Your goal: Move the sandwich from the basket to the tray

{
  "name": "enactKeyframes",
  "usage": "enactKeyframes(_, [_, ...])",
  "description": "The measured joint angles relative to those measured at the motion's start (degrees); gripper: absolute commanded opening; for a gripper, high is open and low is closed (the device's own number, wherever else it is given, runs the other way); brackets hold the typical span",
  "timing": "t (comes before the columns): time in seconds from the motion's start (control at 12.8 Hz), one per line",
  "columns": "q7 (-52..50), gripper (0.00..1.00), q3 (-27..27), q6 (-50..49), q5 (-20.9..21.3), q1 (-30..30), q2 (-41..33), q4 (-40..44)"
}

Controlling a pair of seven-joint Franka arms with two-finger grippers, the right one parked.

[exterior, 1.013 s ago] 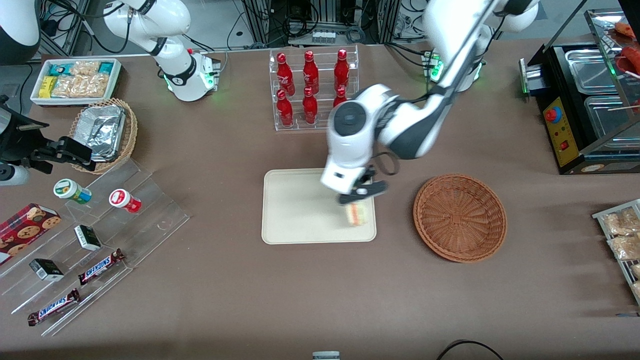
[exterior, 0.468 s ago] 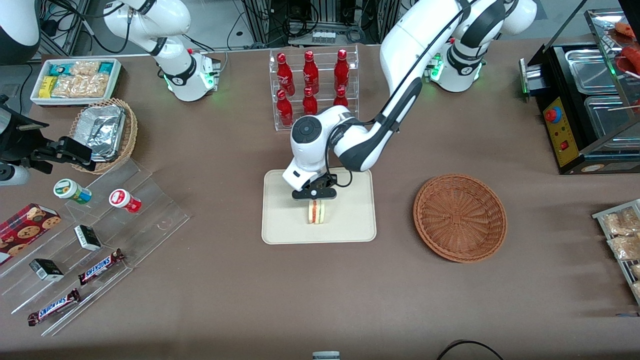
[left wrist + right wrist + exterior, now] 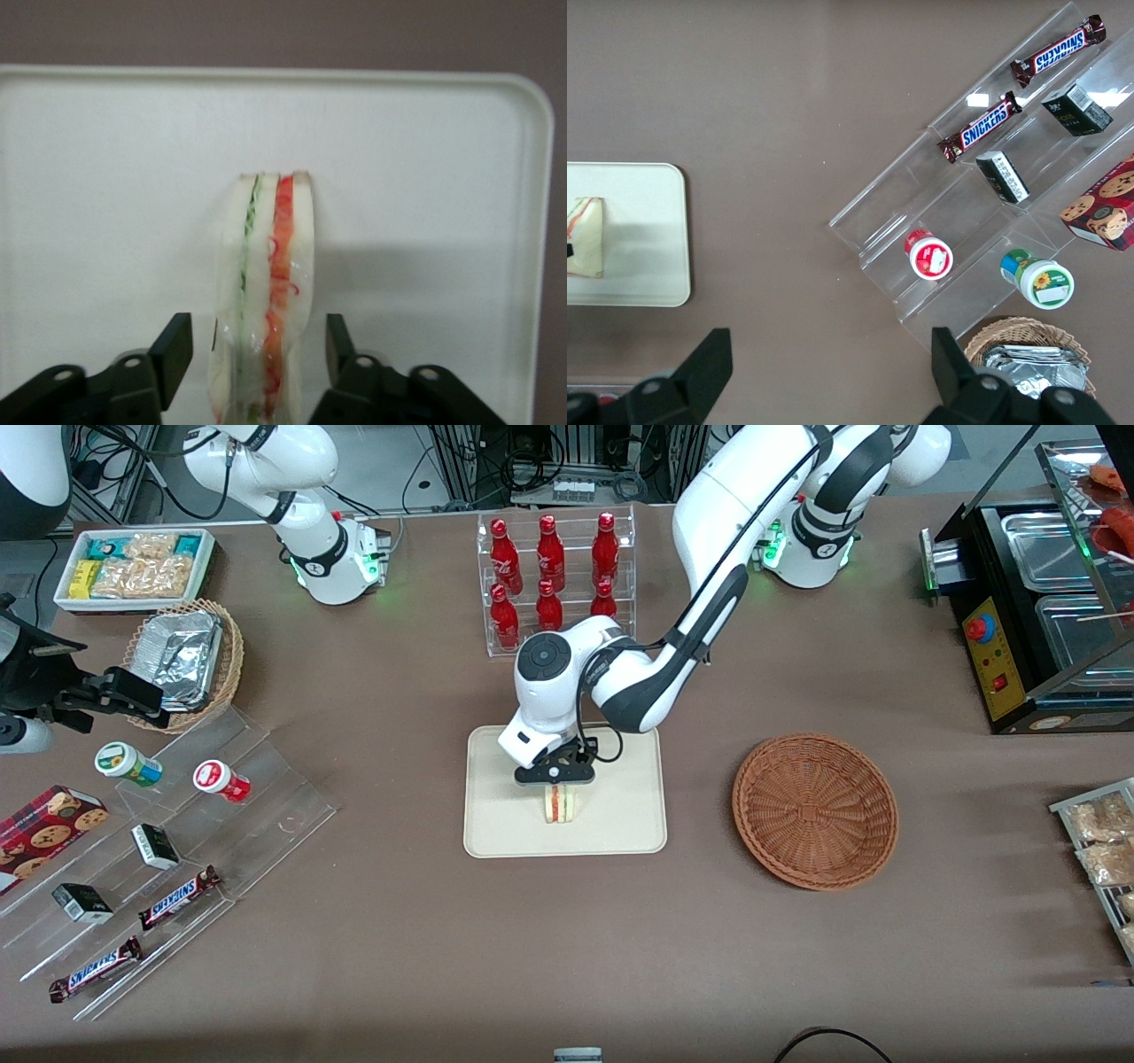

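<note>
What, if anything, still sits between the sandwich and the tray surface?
Nothing visible. The sandwich stands on edge on the tray, with the gripper open, a finger on each side, clear of the wrap. The basket is empty.

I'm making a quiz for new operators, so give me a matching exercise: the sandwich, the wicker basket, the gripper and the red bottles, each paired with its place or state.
Things:
1. sandwich
2. basket
3. gripper
4. red bottles

Places or states:
A. in a clear rack, farther from the front camera than the tray
B. open, fingers on either side of the sandwich
C. standing on edge on the tray
D. holds nothing, toward the working arm's end

Pairs: 1-C, 2-D, 3-B, 4-A
</note>
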Motion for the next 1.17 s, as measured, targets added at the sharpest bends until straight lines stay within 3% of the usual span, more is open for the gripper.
enactKeyframes(0.31, [-0.4,0.99,0.3,-14.5,-3.0,5.4,-11.6,2.0])
enactKeyframes(0.62, [0.3,0.99,0.7,-29.7,-3.8,14.7,-24.7,1.4])
enactKeyframes(1.17, [25.0,0.99,0.9,-38.1,-5.4,33.2,-38.7,-6.3])
